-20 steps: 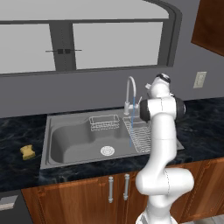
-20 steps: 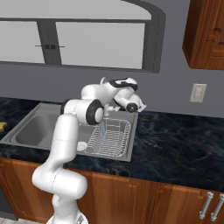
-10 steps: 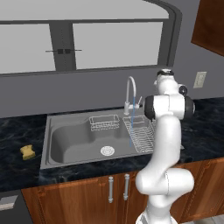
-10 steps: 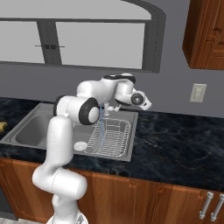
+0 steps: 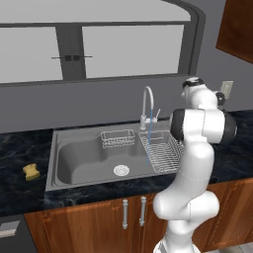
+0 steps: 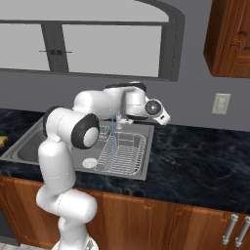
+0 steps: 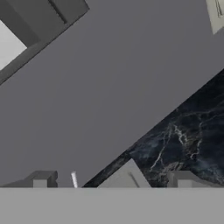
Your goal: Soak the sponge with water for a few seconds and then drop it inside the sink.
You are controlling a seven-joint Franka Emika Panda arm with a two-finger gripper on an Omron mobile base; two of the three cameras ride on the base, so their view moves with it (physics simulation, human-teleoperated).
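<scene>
while the tap (image 5: 147,105) ran a thin stream into the sink (image 5: 84,160), the sponge (image 5: 31,171) lay dry on the black counter (image 5: 15,148) just beside the sink's left rim, well apart from the water. the gripper (image 6: 163,116) hung above the back right corner of the sink, near the tap, with the arm (image 5: 197,143) folded high over the rack (image 5: 160,150). in the hand view its 2 fingertips (image 7: 41,179) stood far apart with nothing between them, spread wide and empty, and pointed at the wall and the counter's back edge, not toward the sponge.

the move to come turned on 1 relation: the sponge lay far to the gripper's left, across the whole width of the sink, and lower. my judgement is that the hand would have to swing left over the sink, turn downward, and come down on the counter past the left rim. the sponge's long axis seemed to run roughly along the counter's front edge, slightly skewed, though it was too small to be sure; the fingers would best close across its short side.

counted: 1 sponge, 1 sink with 1 round drain (image 5: 121,170), 1 small wire basket (image 5: 117,139), 1 rack, 1 tap, 1 arm with 1 gripper.
</scene>
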